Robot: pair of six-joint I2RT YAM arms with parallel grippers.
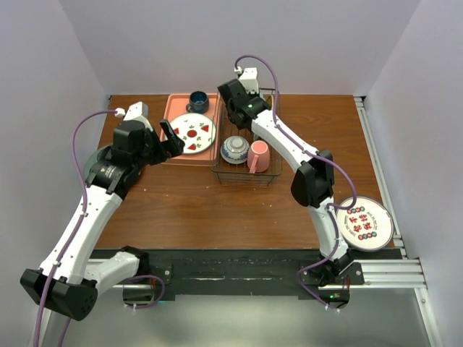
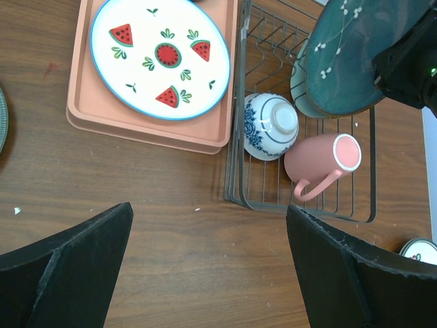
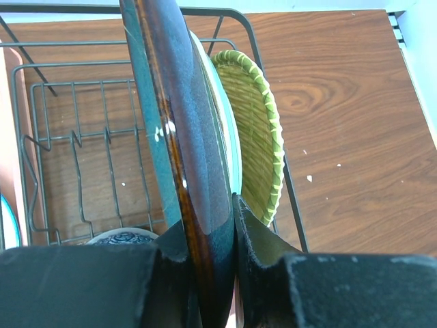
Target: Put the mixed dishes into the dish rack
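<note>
Indoors, wooden table (image 1: pixel 189 208) between pale walls (image 1: pixel 49 66)

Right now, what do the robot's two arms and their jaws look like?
Both the left arm and the right arm have slim white links joined by bulky black joints. A purple cable loops along each one, and a small white camera box sits at each wrist. The jaws are matt black, thick and wedge-shaped.
</note>
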